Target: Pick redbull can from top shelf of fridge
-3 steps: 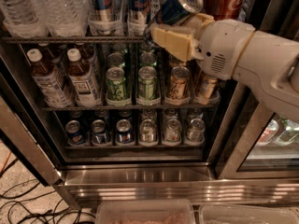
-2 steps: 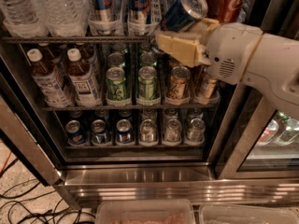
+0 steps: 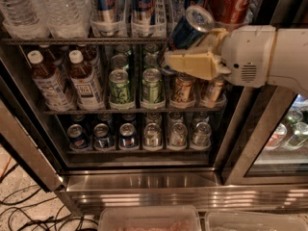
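Observation:
My gripper [image 3: 190, 49] is in front of the open fridge [image 3: 144, 177], just below the front edge of the top shelf [image 3: 72, 41]. It is shut on a slim blue-and-silver redbull can [image 3: 188, 27], which is tilted with its silver top pointing up and right. The can is out of its lane and in front of the shelf. Two more redbull cans [image 3: 107, 6] stand in clear lane trays on the top shelf to the left. A wider red Coca-Cola can [image 3: 233, 1] stands at the shelf's right end, behind my arm.
Water bottles [image 3: 43, 6] fill the top shelf's left side. The middle shelf holds tea bottles [image 3: 84, 78] and green and orange cans [image 3: 151, 85]. The lower shelf holds short cans [image 3: 127, 134]. A second glass-door cooler [image 3: 288, 134] is at right. Clear bins [image 3: 149, 220] and floor cables [image 3: 24, 215] lie below.
My gripper has drawn back to the right and slightly down with the redbull can, which has come further out from the shelf. The other drinks have not moved.

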